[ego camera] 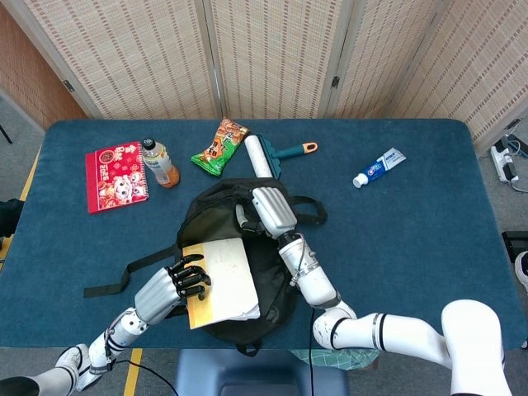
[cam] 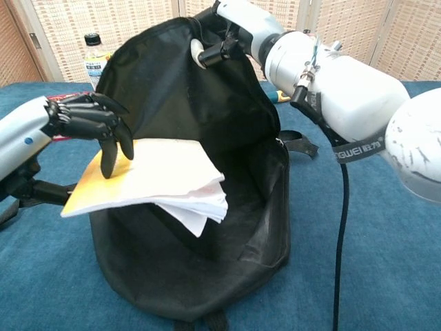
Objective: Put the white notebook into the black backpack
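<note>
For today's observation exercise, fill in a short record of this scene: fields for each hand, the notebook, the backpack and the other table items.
left hand: holds the white notebook by its near edge
right hand: lifts the black backpack by its top flap
notebook: partly over the bag's opening, loose pages drooping
backpack: mouth held open
other items: red booklet, drink bottle, snack packet, lint roller, toothpaste tube

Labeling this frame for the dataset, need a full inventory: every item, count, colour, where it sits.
backpack: 1, black, table centre-front, mouth held open
notebook: 1, white with yellow edge, at the backpack mouth, partly in
red booklet: 1, red, far left
bottle: 1, orange drink, beside the red booklet
snack packet: 1, green and orange, back centre
lint roller: 1, white, teal handle, behind the backpack
toothpaste tube: 1, white and blue, right
table: 1, blue
left hand: holds the notebook
right hand: grips the backpack's top edge
</note>
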Robot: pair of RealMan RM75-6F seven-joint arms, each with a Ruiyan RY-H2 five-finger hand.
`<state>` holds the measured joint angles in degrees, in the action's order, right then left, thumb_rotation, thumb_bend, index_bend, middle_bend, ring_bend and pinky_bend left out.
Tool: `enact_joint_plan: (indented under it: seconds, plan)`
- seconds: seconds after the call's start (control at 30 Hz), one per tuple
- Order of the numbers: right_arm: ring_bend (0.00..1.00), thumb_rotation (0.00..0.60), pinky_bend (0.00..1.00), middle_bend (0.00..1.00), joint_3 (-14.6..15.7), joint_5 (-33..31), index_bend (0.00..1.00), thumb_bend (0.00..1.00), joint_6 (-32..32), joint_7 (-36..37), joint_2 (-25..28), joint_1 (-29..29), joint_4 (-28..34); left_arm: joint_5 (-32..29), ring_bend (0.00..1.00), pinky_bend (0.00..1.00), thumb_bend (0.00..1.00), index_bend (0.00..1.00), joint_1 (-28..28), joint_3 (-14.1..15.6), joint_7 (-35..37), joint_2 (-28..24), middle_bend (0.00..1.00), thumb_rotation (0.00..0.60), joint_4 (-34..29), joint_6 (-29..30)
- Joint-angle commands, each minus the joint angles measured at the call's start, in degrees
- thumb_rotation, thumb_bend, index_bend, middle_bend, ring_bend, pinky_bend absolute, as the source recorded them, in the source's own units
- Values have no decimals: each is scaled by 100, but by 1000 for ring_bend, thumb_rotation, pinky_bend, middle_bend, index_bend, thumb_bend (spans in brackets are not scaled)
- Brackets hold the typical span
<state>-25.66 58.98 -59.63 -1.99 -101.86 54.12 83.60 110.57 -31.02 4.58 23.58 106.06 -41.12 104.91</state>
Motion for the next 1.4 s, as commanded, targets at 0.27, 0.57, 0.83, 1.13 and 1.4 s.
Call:
enact_joint_plan:
  seconds: [0.27, 0.57, 0.83, 1.13, 1.4]
  plan:
    - [336, 600, 318, 399, -10, -187, 656, 681, -64, -161, -187, 18, -210, 48, 437, 275, 529, 692, 3, 178, 122, 234, 520, 600, 131, 41]
    - [328, 600, 318, 398, -64, -86, 648, 681, -91, -17, -277, 34, -273, 29, 438, 275, 522, 691, -25, 268, 185, 272, 523, 600, -145, -84]
    - [326, 600, 318, 398, -41, 18, 646, 680, -126, 107, -253, -44, -213, -235, 437, 277, 520, 690, -8, 159, 348, 425, 523, 600, -55, -318]
    - [325, 600, 318, 398, -8, 191, 645, 681, -229, 161, -198, -120, -55, -455, 438, 277, 520, 687, 42, 148, 310, 535, 539, 600, 123, -694]
    - [325, 600, 319, 397, 33, 293, 645, 680, -306, 203, -165, -202, 83, -728, 438, 278, 516, 682, 46, 18, 248, 654, 560, 600, 422, -1044]
